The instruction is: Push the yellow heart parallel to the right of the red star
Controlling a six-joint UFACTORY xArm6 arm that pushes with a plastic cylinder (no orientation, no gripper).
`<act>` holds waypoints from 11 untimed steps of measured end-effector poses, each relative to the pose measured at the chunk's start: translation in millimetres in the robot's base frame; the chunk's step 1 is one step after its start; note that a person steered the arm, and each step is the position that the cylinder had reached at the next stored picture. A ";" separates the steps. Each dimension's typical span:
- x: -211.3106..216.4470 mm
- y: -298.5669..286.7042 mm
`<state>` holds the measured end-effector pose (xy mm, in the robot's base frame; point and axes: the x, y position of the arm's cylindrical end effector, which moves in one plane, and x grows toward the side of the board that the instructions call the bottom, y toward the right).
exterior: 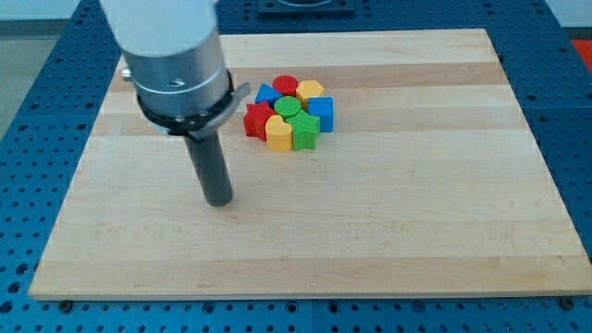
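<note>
The yellow heart point(277, 130) sits in a tight cluster of blocks near the board's upper middle, touching the red star point(256, 119) on its left and a green star point(304, 131) on its right. My tip point(219, 201) rests on the board below and to the left of the cluster, well apart from every block. The rod rises from the tip to the grey arm body at the view's upper left.
The cluster also holds a blue triangle point(267, 94), a red round block point(286, 85), a yellow hexagon point(310, 91), a green round block point(289, 106) and a blue cube point(321, 112). The wooden board point(416, 203) lies on a blue perforated table.
</note>
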<state>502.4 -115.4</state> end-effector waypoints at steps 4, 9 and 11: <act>-70.3 19.0; -84.7 68.6; -95.2 84.8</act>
